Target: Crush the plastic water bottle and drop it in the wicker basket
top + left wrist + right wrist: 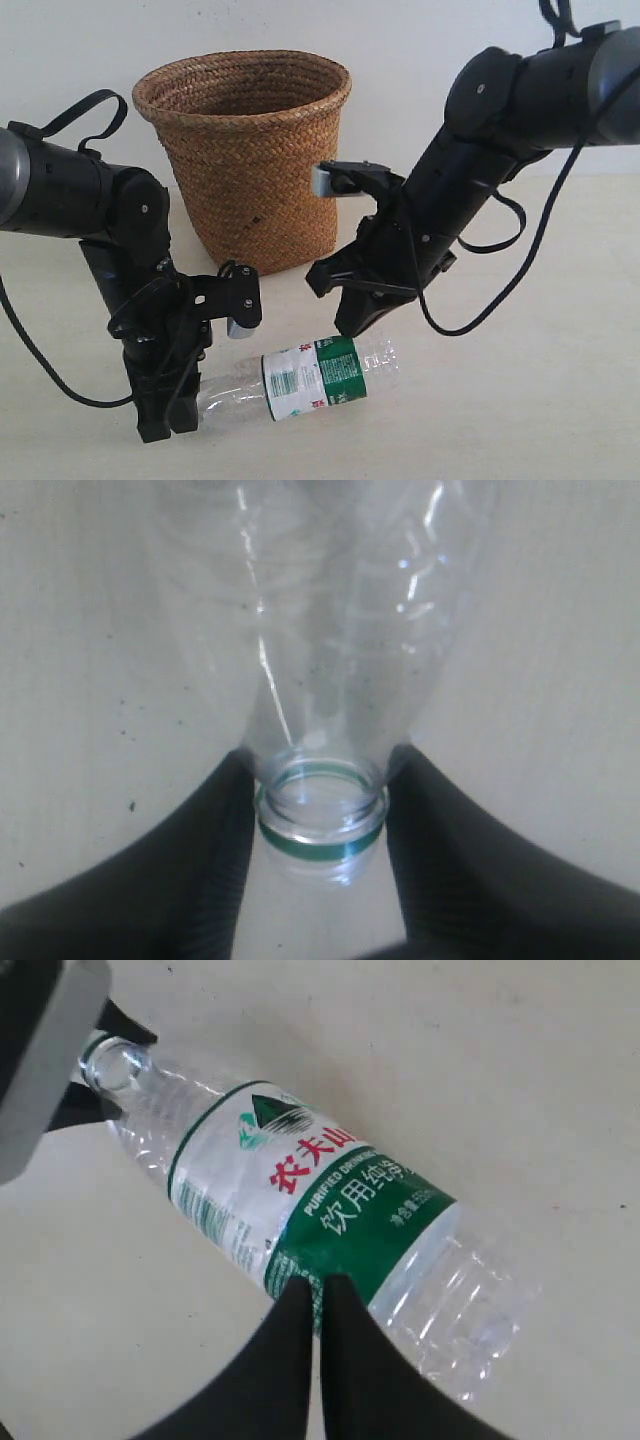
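The plastic water bottle lies on its side on the table, clear, with a white-and-green label. Its mouth is open with a green ring below the rim. My left gripper is shut on the bottle's neck, one finger pressed against each side. My right gripper is shut, and its tips stand just over the green part of the label; whether they touch it I cannot tell. The wicker basket stands upright behind both grippers.
The cream table runs back to a white wall. Black cables loop off both arms. The left arm's grey wrist block sits close to the bottle's neck in the right wrist view.
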Tool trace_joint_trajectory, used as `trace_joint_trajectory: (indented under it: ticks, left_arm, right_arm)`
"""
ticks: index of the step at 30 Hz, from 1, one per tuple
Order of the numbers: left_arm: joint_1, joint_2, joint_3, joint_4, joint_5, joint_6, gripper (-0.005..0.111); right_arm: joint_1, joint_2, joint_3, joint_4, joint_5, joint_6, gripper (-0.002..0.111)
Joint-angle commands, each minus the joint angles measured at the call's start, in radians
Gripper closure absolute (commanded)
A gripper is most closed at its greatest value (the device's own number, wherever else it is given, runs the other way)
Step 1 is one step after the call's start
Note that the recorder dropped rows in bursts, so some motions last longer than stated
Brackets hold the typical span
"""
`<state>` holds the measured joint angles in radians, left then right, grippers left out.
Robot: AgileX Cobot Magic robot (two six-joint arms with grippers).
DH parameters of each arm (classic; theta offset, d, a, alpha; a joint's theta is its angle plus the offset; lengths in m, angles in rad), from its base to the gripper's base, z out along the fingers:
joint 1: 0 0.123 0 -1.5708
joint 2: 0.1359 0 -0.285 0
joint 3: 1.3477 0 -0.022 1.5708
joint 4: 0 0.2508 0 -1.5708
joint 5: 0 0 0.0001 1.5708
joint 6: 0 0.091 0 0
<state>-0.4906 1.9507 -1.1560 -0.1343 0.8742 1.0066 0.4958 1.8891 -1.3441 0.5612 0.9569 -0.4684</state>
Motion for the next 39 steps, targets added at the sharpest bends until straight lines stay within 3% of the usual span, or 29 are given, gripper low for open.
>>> trace_joint_trajectory:
  ticks: [1, 7, 13, 39]
  left_arm:
    - [-0.008, -0.002, -0.001, -0.017, 0.013, -0.019, 0.103]
    - [-0.008, -0.002, -0.001, -0.041, 0.017, -0.019, 0.103]
    - [-0.008, -0.002, -0.001, -0.041, 0.02, -0.019, 0.103]
    - [-0.008, -0.002, -0.001, -0.027, 0.034, -0.019, 0.103]
  right_arm:
    - [0.04, 0.02, -0.007, -0.012, -0.011, -0.001, 0.108]
    - [0.072, 0.022, -0.09, -0.031, 0.012, 0.074, 0.108]
    - [0.072, 0.022, -0.115, -0.208, 0.047, 0.202, 0.108]
    - [0.072, 0.191, -0.11, -0.268, 0.089, 0.227, 0.108]
